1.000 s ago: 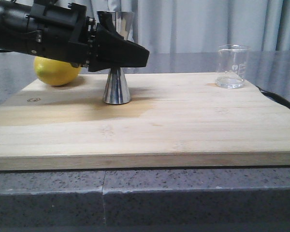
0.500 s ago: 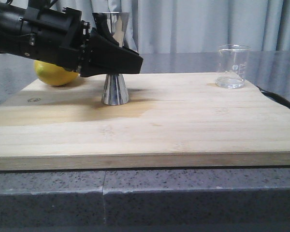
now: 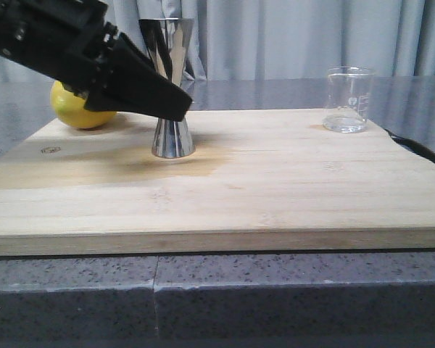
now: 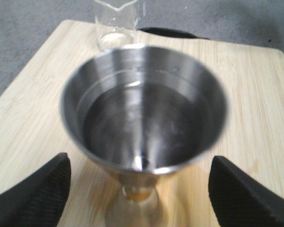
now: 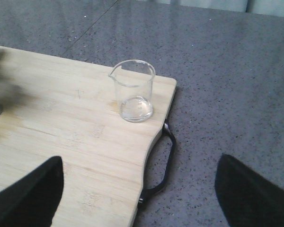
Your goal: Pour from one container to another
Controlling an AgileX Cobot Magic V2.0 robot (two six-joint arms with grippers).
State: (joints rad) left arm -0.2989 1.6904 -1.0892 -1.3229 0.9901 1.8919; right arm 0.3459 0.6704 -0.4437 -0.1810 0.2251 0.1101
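1. Steel, polished: double jigger (image 3: 172,87), hourglass form with a brass-coloured band at the waist, upright on the wooden cutting board (image 3: 275,188), at about 10 o'clock from the board's middle in the front view. The left wrist view looks down into its upper cup, where a dark sheen suggests liquid, though the blur prevents certainty.
2. Glass, clear: small beaker (image 3: 347,99) with spout and white printed markings, upright at about 2 o'clock on the board, well apart from the jigger. A thin film at the bottom at most; otherwise it reads as empty.
3. Left gripper (image 4: 139,187): jaws spread wide, one pad either side of the jigger's waist, neither touching it. In the front view its black body crosses in front of the jigger.
4. Right gripper (image 5: 137,198): jaws apart, holding nothing, poised above the board edge with the beaker ahead of it.
5. Step in hand, as judged: the left gripper parting from, or arriving at, the jigger. Advice: keep the pads level and clear of the waist; any sideways brush could tip so narrow-footed a vessel.
6. Sundry: lemon (image 3: 83,106) at 9 o'clock from the jigger; black board handle (image 5: 162,163) near the beaker.
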